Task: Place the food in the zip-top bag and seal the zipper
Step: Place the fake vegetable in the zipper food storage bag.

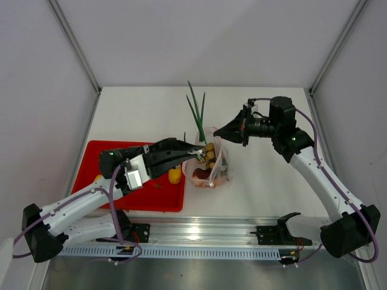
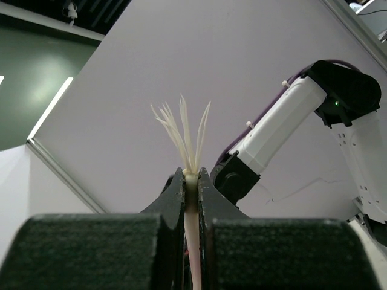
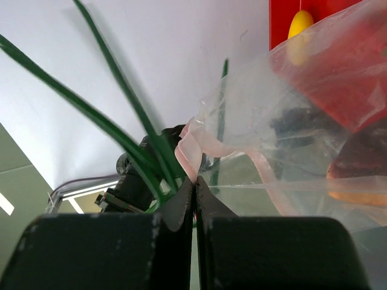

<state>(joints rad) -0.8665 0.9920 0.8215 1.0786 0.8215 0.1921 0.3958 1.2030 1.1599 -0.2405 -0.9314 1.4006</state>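
Grips on both sides
We see the left gripper (image 2: 191, 175) clamping the green stalks (image 2: 192, 241) by their pale end, the right gripper (image 3: 194, 186) pinching the zip-top bag (image 1: 222, 166) at its zipper (image 3: 188, 150).

Pinching the pink zipper (image 3: 188, 151) at the mouth of the clear bag (image 3: 272, 109) with the right gripper (image 3: 195, 199), jaws pressed together. Slanting down from upper left toward the jaws, green stalks (image 3: 91, 116). Beyond the plastic, a yellow toy (image 3: 300, 27) against the red tray (image 3: 281, 15); low right through the plastic, an orange-brown wedge (image 3: 361, 194).

Bright, even light — soft shadows, wrist foregrounds blurred.
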